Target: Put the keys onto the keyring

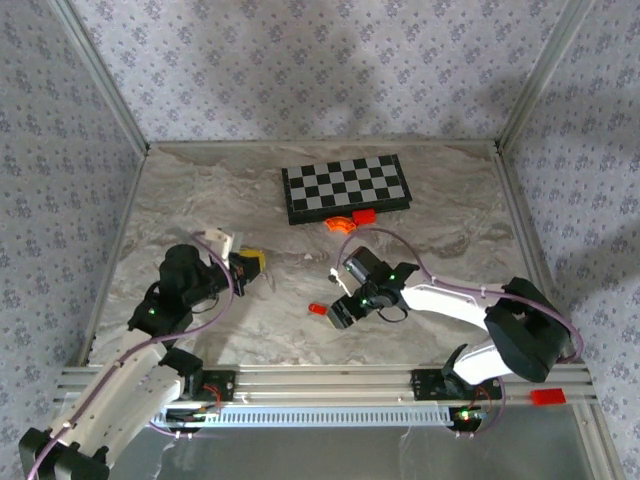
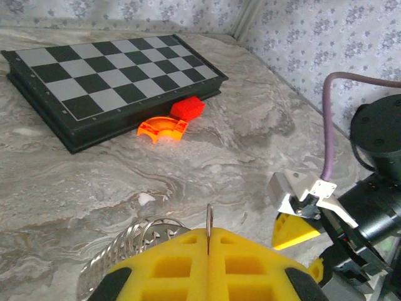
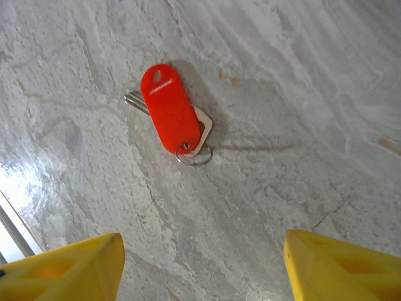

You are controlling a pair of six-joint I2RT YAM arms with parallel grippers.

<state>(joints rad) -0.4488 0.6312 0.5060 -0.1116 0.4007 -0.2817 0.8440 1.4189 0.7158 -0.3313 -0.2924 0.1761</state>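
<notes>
The key [image 3: 169, 116] lies flat on the marble table, its red plastic tag uppermost, a silvery blade poking out at its upper left and a small wire loop at its lower end. In the top view the key [image 1: 317, 309] rests just left of my right gripper [image 1: 340, 308]. My right gripper [image 3: 203, 269] hovers over it, open, with bare table between its yellow fingers [image 3: 69, 266]. My left gripper [image 2: 208, 237] is shut on the keyring [image 2: 209, 221], seen edge-on as a thin metal ring sticking up between the pads. A coiled silvery chain [image 2: 131, 241] hangs to its left.
A folded chessboard [image 1: 345, 187] lies at the back of the table, with an orange curved piece [image 1: 340, 224] and a red block [image 1: 363, 215] at its near edge. The left gripper [image 1: 250, 264] sits to the left of the key. The walls enclose three sides.
</notes>
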